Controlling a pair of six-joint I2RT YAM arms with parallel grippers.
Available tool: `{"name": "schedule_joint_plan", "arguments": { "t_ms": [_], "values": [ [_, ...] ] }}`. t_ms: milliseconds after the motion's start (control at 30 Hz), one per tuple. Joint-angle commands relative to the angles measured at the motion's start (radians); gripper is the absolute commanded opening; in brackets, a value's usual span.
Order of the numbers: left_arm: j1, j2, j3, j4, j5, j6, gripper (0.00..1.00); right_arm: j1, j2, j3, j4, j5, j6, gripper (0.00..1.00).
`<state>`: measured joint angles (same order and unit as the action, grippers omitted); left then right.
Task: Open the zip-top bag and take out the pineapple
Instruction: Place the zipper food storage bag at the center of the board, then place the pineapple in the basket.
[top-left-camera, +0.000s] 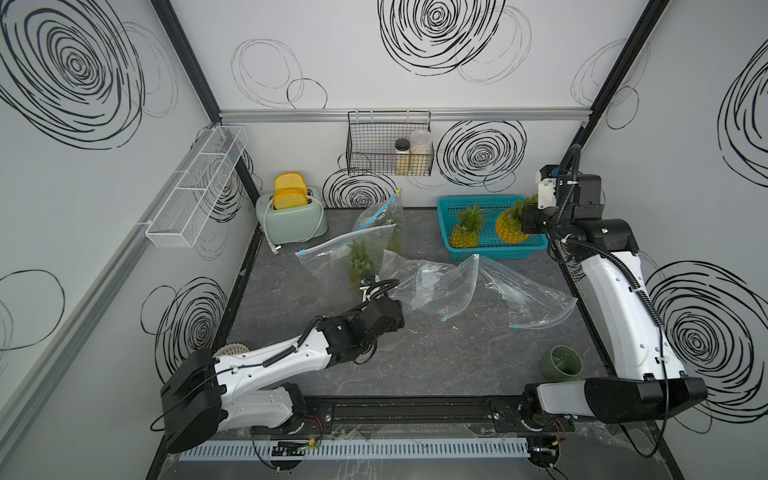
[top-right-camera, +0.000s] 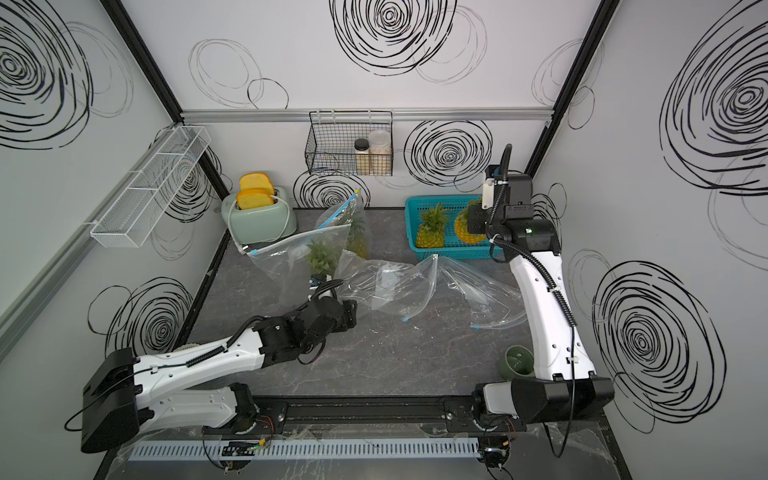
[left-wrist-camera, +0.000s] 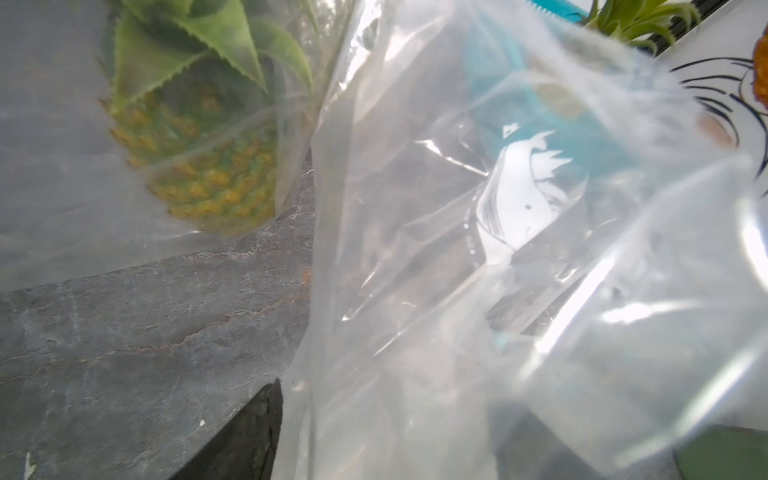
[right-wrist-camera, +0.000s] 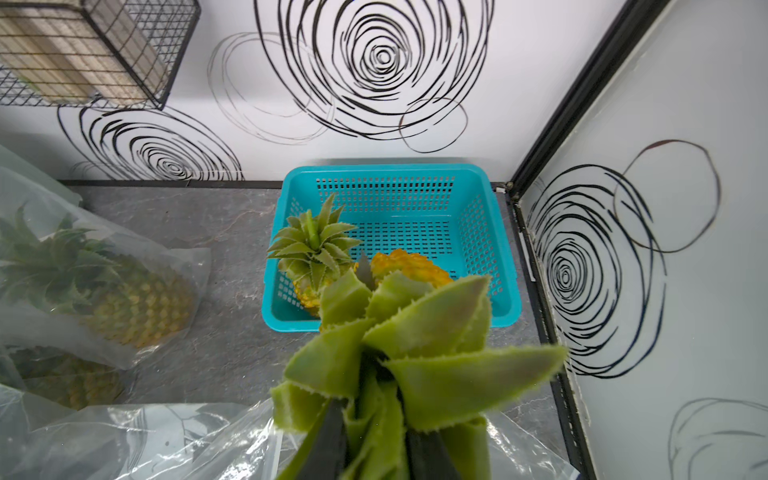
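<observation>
My right gripper (right-wrist-camera: 376, 436) is shut on the green crown of a pineapple (top-left-camera: 512, 227), which hangs over the teal basket (right-wrist-camera: 395, 170). Another pineapple (top-left-camera: 467, 232) stands inside that basket (top-left-camera: 446, 205). Near the back left, a clear zip-top bag (top-left-camera: 332, 259) with a blue slider holds a pineapple (left-wrist-camera: 208, 174), and a second bagged pineapple (right-wrist-camera: 137, 299) leans behind it. My left gripper (left-wrist-camera: 395, 449) is open at the edge of an empty crumpled bag (left-wrist-camera: 457, 291). The bag's film drapes between its jaws, and one dark finger (left-wrist-camera: 245, 436) shows beside it.
A second empty bag (top-left-camera: 528, 299) lies mid-right on the grey table. A mint toaster (top-left-camera: 291, 216) with toast stands at the back left. A green cup (top-left-camera: 561, 363) sits by the right arm's base. A black wire basket (top-left-camera: 388, 145) with jars hangs on the back wall.
</observation>
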<state>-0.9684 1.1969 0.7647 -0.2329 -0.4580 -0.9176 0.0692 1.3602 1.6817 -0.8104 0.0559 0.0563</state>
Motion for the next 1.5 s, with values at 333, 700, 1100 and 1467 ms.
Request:
{"name": "schedule_joint_plan", "arguments": {
  "t_ms": [333, 700, 1100, 1467],
  "values": [
    [0.066, 0.027, 0.061, -0.052, 0.096, 0.032, 0.82, -0.081, -0.002, -0.044, 0.190, -0.065, 0.003, 0.00],
    [0.078, -0.022, 0.012, 0.040, 0.073, -0.051, 0.96, -0.083, 0.044, -0.062, 0.236, -0.063, 0.026, 0.00],
    [0.082, -0.078, 0.070, -0.079, -0.011, -0.027, 0.96, -0.084, 0.085, -0.062, 0.264, -0.078, 0.034, 0.00],
    [0.082, -0.112, 0.056, -0.089, -0.037, 0.011, 0.96, -0.084, 0.186, -0.015, 0.278, -0.082, 0.042, 0.00]
  ]
}}
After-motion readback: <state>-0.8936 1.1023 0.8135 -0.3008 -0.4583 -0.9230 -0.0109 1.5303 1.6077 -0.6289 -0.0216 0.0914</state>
